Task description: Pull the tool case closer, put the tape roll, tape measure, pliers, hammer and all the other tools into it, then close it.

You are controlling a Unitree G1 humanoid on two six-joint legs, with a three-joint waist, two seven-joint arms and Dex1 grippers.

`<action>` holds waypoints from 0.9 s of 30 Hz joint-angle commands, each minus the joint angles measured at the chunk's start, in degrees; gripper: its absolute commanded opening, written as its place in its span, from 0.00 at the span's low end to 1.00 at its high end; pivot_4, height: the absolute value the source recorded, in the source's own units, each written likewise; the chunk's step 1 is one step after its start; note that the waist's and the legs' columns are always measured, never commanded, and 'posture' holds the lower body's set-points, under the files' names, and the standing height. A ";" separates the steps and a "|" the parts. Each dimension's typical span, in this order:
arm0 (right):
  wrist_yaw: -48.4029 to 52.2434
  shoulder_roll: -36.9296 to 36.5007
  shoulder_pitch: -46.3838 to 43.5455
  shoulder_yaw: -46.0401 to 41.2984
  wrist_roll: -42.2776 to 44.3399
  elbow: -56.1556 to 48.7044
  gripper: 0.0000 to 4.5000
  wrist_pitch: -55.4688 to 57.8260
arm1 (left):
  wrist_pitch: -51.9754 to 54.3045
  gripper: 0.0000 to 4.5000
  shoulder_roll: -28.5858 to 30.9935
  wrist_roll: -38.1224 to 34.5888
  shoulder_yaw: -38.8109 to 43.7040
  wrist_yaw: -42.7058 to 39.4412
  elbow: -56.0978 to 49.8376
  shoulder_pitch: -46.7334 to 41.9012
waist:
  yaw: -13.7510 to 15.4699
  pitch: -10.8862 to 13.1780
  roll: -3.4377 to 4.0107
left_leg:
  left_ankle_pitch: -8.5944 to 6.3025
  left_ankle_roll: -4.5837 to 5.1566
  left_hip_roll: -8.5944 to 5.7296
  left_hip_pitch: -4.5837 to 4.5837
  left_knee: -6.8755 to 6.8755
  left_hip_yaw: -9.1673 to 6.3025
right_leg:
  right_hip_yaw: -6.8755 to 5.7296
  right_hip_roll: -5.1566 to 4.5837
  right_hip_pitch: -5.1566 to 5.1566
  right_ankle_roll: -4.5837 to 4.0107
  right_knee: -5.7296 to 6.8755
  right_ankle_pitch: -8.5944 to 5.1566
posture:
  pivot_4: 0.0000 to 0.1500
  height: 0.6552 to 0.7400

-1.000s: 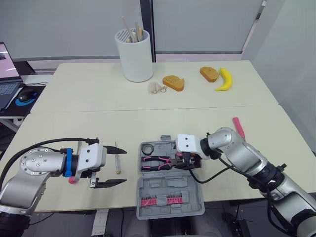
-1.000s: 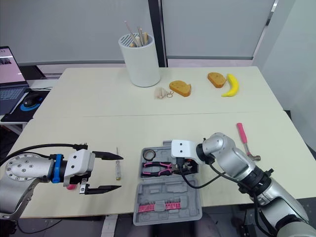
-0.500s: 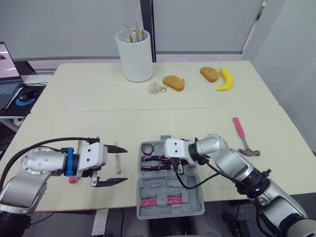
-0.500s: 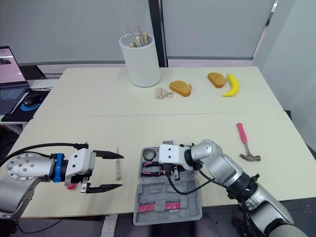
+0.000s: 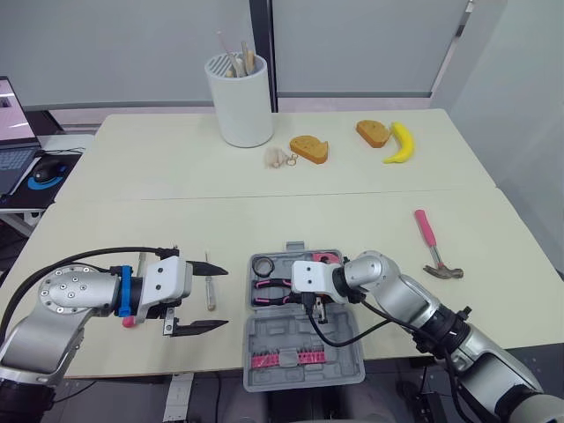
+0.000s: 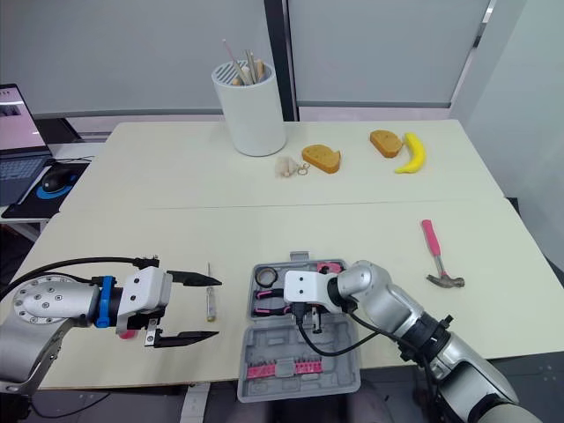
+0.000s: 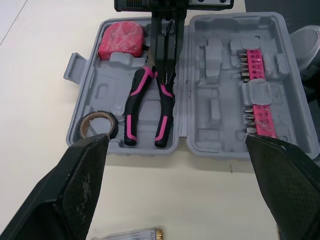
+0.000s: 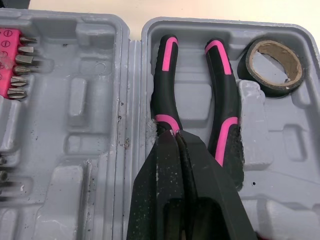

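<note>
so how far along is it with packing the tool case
Done: the tool case sits open near the front edge, holding the tape roll, tape measure and pliers. In hand: the right gripper, shut, has its tips on the pliers. To do: the hammer, and the screwdriver beside the open left gripper, lie on the table; then closing.

Back of the table point(image 5: 176, 167) has a white tub point(image 5: 240, 98) stuffed with sticks, two bread slices point(image 5: 309, 147), a banana point(image 5: 401, 142), plus a laptop point(image 5: 11, 132) and mouse point(image 5: 44, 169) off left.
</note>
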 commanded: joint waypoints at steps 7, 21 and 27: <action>-1.50 -1.99 6.97 -12.67 8.33 -14.32 0.00 -4.82 | 3.25 1.00 -1.08 1.03 1.60 4.80 0.23 2.98 | 0.05 0.02 -0.05 | 0.00 0.00 0.00 -0.15 0.01 -0.03 | 0.01 -0.01 -0.13 -0.01 0.03 -0.01 | 1.00 0.89; 2.32 -24.98 30.07 -29.76 12.59 -19.39 0.00 -11.10 | -7.63 0.25 -6.22 11.63 -7.93 6.49 13.37 1.03 | -0.34 -0.01 -0.14 | 0.00 0.00 0.09 0.02 -0.03 0.09 | 0.04 0.00 0.06 0.00 -0.20 -0.02 | 1.00 0.89; 0.45 -23.07 29.21 -25.79 8.70 -12.98 0.00 -16.35 | -9.36 0.00 -7.98 15.46 -11.42 8.81 13.63 0.96 | -0.38 -0.02 -0.15 | 0.00 0.00 0.06 -0.01 -0.01 0.12 | 0.09 0.01 0.06 0.00 -0.19 -0.03 | 1.00 0.89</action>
